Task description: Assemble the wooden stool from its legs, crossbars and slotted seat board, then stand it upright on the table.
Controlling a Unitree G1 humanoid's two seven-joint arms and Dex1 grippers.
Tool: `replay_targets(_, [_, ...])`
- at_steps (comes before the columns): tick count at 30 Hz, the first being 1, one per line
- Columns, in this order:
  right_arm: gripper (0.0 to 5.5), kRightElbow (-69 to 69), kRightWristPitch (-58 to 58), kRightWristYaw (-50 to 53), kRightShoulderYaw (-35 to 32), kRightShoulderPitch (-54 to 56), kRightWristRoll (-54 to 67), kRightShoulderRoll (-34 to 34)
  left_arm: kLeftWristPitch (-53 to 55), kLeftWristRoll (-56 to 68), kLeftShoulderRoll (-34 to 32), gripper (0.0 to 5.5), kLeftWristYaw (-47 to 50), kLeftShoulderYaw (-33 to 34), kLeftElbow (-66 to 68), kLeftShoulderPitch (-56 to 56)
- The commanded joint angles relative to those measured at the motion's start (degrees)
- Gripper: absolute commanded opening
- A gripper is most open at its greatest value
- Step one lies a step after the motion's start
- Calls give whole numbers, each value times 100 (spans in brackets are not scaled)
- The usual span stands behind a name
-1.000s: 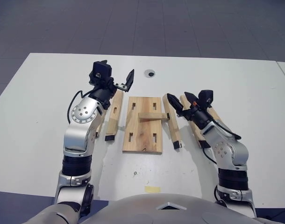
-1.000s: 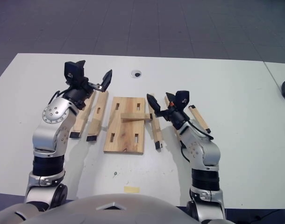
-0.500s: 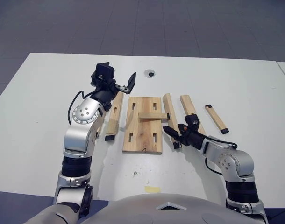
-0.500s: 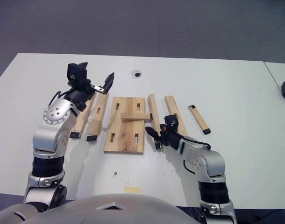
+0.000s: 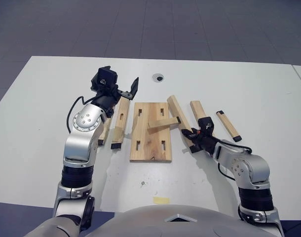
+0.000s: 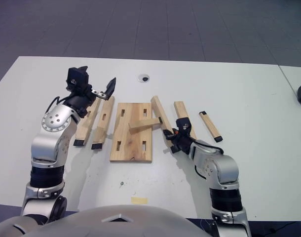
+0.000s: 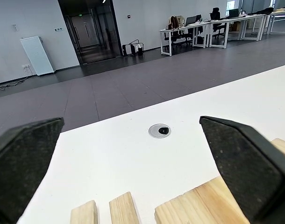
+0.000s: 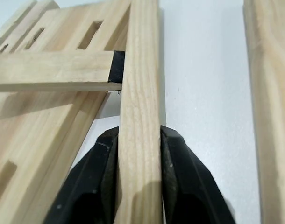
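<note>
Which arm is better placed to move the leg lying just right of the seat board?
Right. Its tool is already shut on that leg beside the seat board. The left tool hangs open above the two legs on the board's other side.

1. Seat board (image 5: 150, 132): pale bare wood, matt, with the grain showing.
2. Leg (image 8: 140, 93) just beside the seat board: the same raw, grainy wood.
3. Fingers (image 8: 93, 186): matt black plastic.
4. Table (image 5: 42, 98): smooth, white, matt.
</note>
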State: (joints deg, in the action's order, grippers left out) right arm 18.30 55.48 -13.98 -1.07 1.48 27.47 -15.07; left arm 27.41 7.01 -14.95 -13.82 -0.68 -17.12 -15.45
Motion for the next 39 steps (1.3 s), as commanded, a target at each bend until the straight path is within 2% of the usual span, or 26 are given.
replay_targets(1, [105, -184, -494, -299, -640, 536, 478, 250, -34, 290, -217, 540, -226, 452, 349, -546])
replay_targets(4, [105, -103, -964, -1291, -1135, 692, 1359, 273, 278, 1142, -199, 540, -579, 980, 619, -1208])
replay_targets(8, [105, 215, -911, -1931, -1586, 793, 2742, 339, 2041, 3919, -107, 540, -1451, 1968, 1025, -1992])
replay_targets(13, [105, 603, -609, -2323, -1273, 681, 3805, 365, 3675, 5639, -312, 540, -2062, 2127, 1825, -2289])
replay_targets(19, [105, 860, -691, -2504, -613, 449, 3814, 301, 4294, 6590, -153, 540, -1464, 2244, 2034, -2833])
replay_targets(23, [105, 921, -804, -2554, -366, 351, 3706, 223, 4401, 6972, -250, 476, -1330, 2255, 2057, -3008])
replay_targets(30, [105, 888, -1010, -2552, -190, 280, 3582, 126, 4662, 7196, -738, 350, -1761, 2056, 1869, -2883])
replay_targets(39, [105, 932, -1173, -2536, 59, 143, 3370, 28, 4525, 7137, -764, 188, -1832, 1826, 1832, -2996])
